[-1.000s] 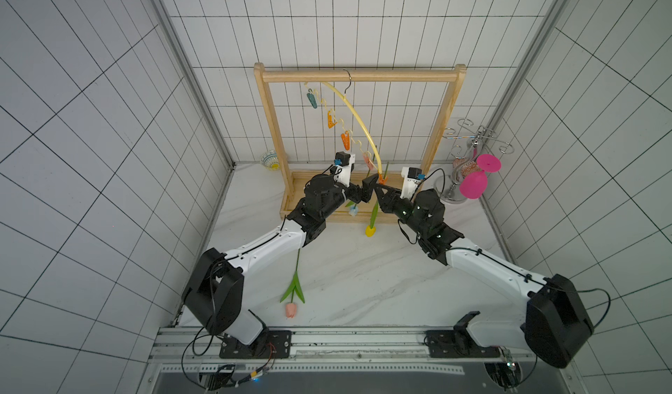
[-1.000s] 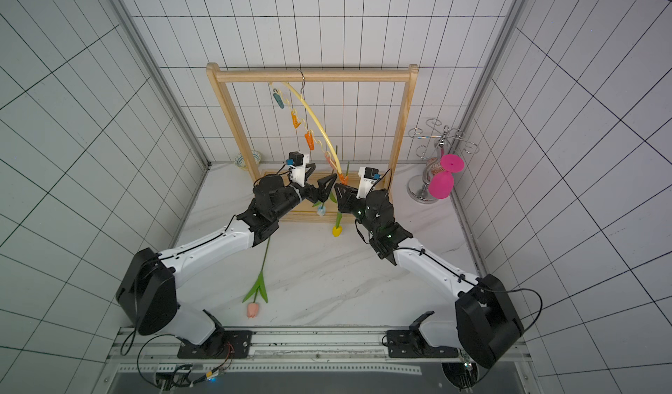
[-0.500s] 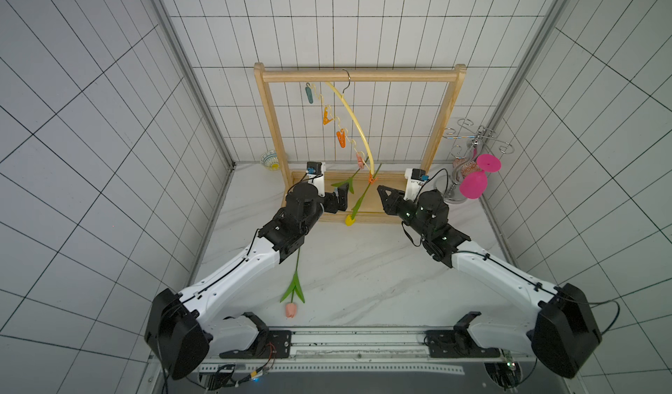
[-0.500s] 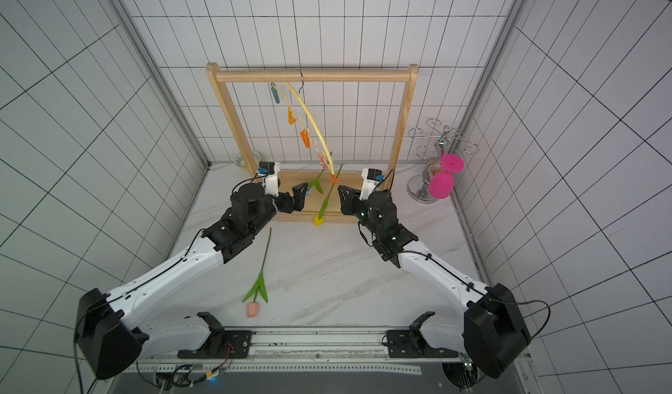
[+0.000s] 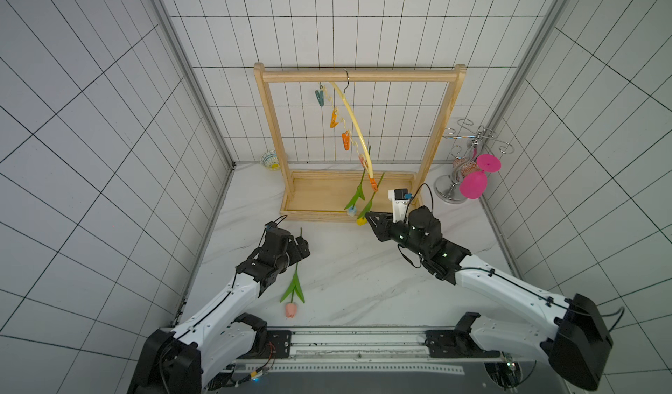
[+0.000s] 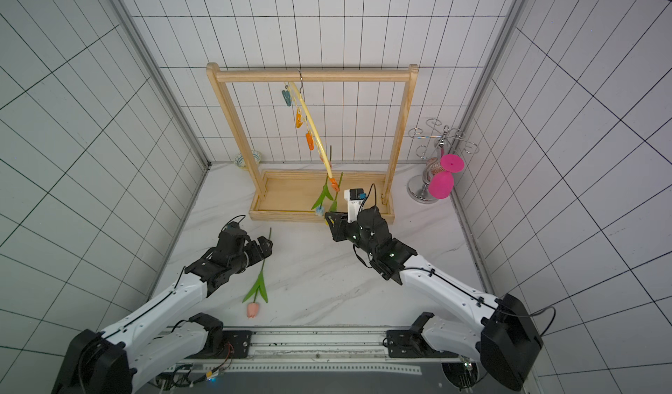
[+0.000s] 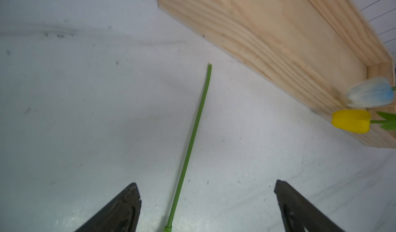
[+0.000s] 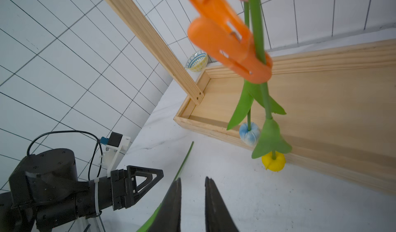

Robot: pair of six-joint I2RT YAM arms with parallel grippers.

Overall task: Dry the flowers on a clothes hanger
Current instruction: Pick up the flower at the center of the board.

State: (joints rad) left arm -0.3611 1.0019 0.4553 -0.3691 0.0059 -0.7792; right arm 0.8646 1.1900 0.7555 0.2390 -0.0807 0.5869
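In both top views: left gripper point(image 5: 301, 246) left of centre, low over the table point(image 5: 345, 276), fingers spread wide to either side of the pink tulip point(image 5: 293, 288). That tulip flat on the table, head toward the bottom edge. Right gripper point(image 5: 369, 217) near centre, tip just beside the yellow tulip point(image 5: 360, 221), fingers almost together. Clothes hanger point(image 5: 354, 126) hooked on the top bar of the wooden rack point(image 5: 400, 76) and running down toward frame centre. Yellow tulip and pale blue tulip point(image 5: 351, 212) hung head-down from its lowest clips.

Left wrist view: left gripper point(image 7: 205, 183) with fingers point(image 7: 120, 209) far apart. Green stem of the pink tulip point(image 7: 192, 138) lying on the table between them, touching neither. Yellow tulip point(image 7: 351, 121) and pale blue tulip point(image 7: 370, 92) dangling by the rack's base.

Right wrist view: right gripper point(image 8: 191, 180) with only a thin gap between its fingers, nothing in it. Orange clip point(image 8: 227, 42) clamped on the yellow tulip's stem, pale blue tulip point(image 8: 249, 135) just behind.
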